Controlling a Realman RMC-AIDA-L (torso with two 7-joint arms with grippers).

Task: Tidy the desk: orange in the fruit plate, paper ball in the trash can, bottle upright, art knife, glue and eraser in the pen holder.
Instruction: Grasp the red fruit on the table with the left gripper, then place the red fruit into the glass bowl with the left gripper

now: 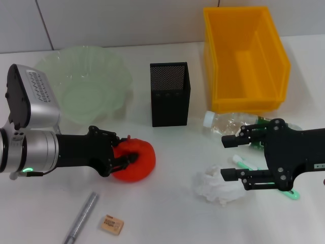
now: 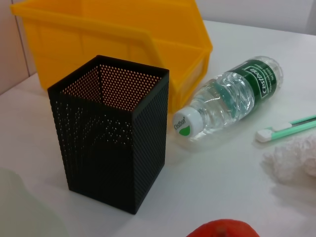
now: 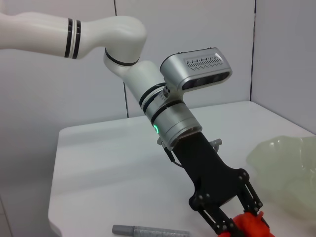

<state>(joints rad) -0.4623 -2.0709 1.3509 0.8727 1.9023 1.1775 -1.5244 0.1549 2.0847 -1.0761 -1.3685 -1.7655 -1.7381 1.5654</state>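
The left arm reaches in low from the robot's left, its silver wrist and black end effector [image 1: 123,160] slanting down toward the white worktop [image 1: 167,213]. Its fingers are closing on the round red-orange orange [image 1: 134,160], which sits on the worktop just in front of the wide translucent pale-green fruit plate with a ruffled rim [image 1: 86,86]; the right wrist view shows the same from the far side.

The right arm comes in from the robot's right, well above the worktop, its black end effector [image 1: 229,158] partly open with both fingers pointing toward the robot's left. The nearer finger appears over the crumpled white paper ball [image 1: 216,186] in the head view, but does not touch it.

The clear plastic bottle with a green label and white cap [image 2: 227,101] lies on its side, its long axis running across the worktop with the cap pointing toward the square black metal mesh pen holder [image 1: 170,94], which stands upright. Behind the bottle stands the large yellow-orange rectangular trash can [image 1: 244,56]. A slim pale-green and white knife-like tool [image 2: 289,128] lies between bottle and paper ball.

Near the front edge, a small tan rectangular eraser [image 1: 111,224] lies flat beside a grey cylindrical stick [image 1: 81,218] set on a slant.
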